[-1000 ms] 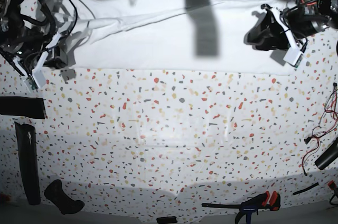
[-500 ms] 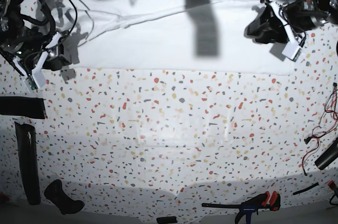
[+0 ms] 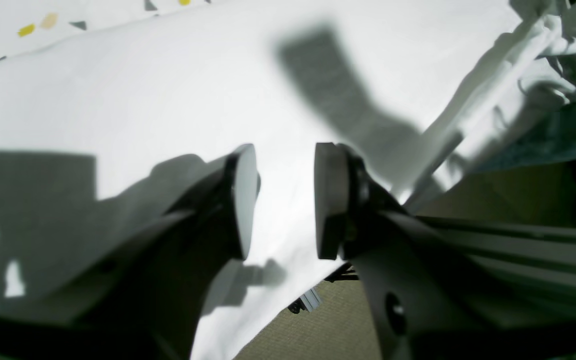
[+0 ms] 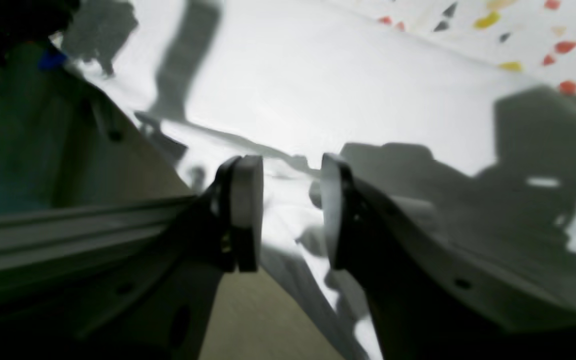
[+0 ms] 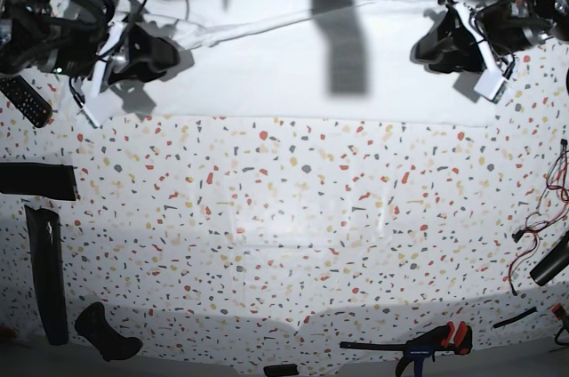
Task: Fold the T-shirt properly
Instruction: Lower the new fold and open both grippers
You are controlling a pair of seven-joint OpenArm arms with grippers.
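The white T-shirt (image 5: pixel 293 66) lies spread flat along the far edge of the speckled table (image 5: pixel 293 217). A creased fold (image 5: pixel 249 28) runs across its far left part. My left gripper (image 5: pixel 425 50) hovers over the shirt's right end; its jaws are open and empty, with cloth (image 3: pixel 168 100) below them in the left wrist view (image 3: pixel 282 200). My right gripper (image 5: pixel 171 55) is over the shirt's left end, open and empty in the right wrist view (image 4: pixel 290 212), above rumpled cloth (image 4: pixel 288 120) at the table's far edge.
A black remote (image 5: pixel 27 100) lies at the left edge. Black parts (image 5: pixel 44 270) lie along the front left. A clamp with red and blue handles (image 5: pixel 427 341) and loose red and black wires (image 5: pixel 551 199) lie at the front right.
My right gripper has swung from the table's left edge in over the shirt's left end. My left gripper has shifted slightly toward the far edge.
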